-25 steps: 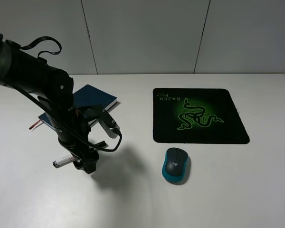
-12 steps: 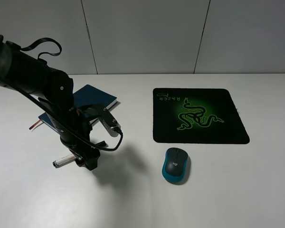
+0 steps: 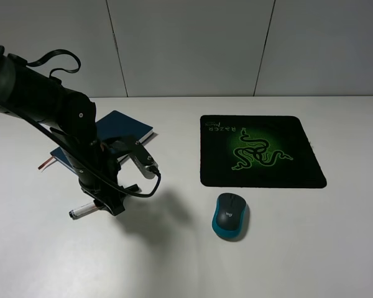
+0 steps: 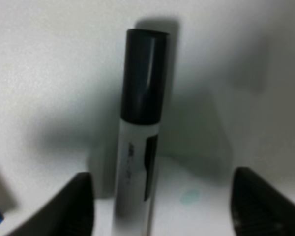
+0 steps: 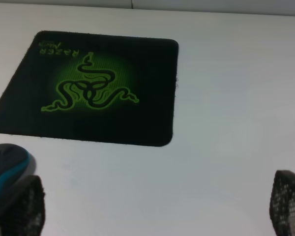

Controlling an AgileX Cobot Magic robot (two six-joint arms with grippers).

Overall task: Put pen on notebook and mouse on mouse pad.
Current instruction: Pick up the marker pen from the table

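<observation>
Low over the table, left pincer spread wide, straddling the pen

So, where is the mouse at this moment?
In the exterior high view, the mouse sits right of centre, just off the near edge of the mouse pad.

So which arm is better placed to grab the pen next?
Left. Its open end effector straddles the pen, one finger on each side; the right end effector is over by the mouse and mouse pad.
</observation>
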